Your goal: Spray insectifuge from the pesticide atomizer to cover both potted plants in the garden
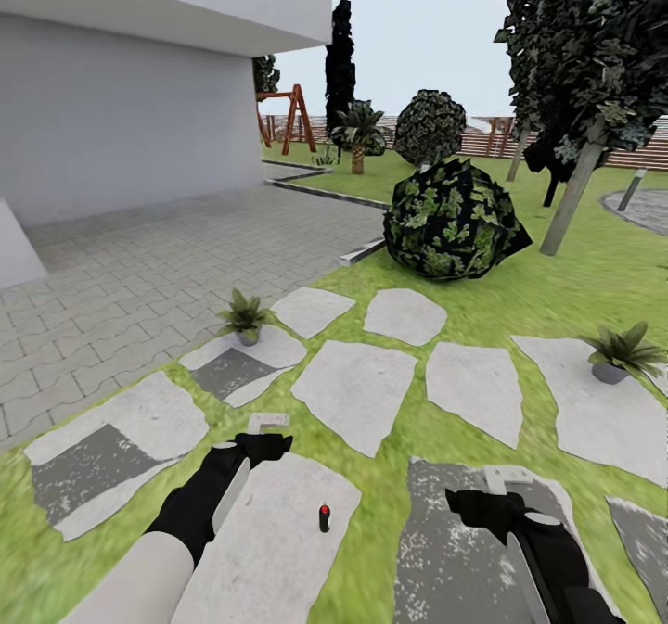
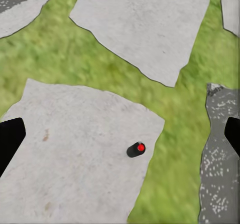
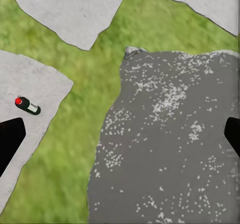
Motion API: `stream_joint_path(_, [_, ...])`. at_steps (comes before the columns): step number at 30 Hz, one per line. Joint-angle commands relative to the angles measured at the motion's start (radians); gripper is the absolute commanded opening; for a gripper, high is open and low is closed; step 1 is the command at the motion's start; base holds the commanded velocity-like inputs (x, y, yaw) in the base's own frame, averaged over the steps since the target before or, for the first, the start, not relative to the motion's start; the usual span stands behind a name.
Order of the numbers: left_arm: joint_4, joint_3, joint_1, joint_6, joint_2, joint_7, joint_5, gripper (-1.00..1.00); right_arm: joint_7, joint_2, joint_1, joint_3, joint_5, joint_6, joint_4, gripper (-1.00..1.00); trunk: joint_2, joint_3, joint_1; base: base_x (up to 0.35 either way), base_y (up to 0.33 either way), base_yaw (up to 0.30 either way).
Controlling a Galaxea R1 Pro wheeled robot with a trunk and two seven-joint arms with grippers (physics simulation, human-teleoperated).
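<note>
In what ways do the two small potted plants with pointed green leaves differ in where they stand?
The left potted plant stands at the edge of a grey stepping stone, close to the grey paving. The right potted plant stands at the far right, on a larger pale stepping stone with lawn around it. The right one lies slightly nearer the robot and looks a little wider. Both are low leaf rosettes in small grey pots, upright.

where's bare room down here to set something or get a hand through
Bare room: the wide pale stone between the two small potted plants, and the dark speckled stone by the right gripper. Tighter: the pale slab by the left gripper, where the slim dark spray bottle with red collar stands.
</note>
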Motion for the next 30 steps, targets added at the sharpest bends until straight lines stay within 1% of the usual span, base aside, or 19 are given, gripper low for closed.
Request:
stream_joint_path(1, [-0.001,-0.001,0.0,0.005,0.0,0.002,0.01,1.0,0.001,0.0,0.0,0.0,0.0,0.005,-0.001,1.0,0.0,-0.001,0.0,0.0,-0.167,0.0])
stream_joint_path(3, [-0.001,0.0,0.0,-0.007,0.001,0.002,0.01,1.0,0.001,0.0,0.0,0.0,0.0,0.005,-0.001,1.0,0.0,-0.002,0.0,0.0,-0.138,0.0])
stream_joint_path(6, [-0.001,0.0,0.0,-0.044,0.001,0.003,0.01,1.0,0.001,-0.001,0.0,0.0,0.0,0.005,-0.001,1.0,0.0,-0.003,0.0,0.0,-0.047,0.0])
stream_joint_path(13, [-0.001,0.002,0.0,-0.058,0.001,0.003,0.009,1.0,0.0,0.0,0.0,0.0,0.0,0.005,-0.001,1.0,0.0,-0.009,0.0,0.0,-0.005,0.0])
stream_joint_path(23, [0.001,0.003,-0.002,-0.06,0.0,0.003,0.01,1.0,0.0,0.0,0.0,0.0,0.0,0.005,-0.001,1.0,-0.07,-0.056,0.038,0.0,0.0,0.003])
stream_joint_path(30, [0.003,0.002,-0.003,-0.07,0.0,0.002,0.01,1.0,0.0,0.0,0.0,0.0,0.0,0.005,-0.001,1.0,-0.119,-0.088,0.065,0.0,0.0,0.052])
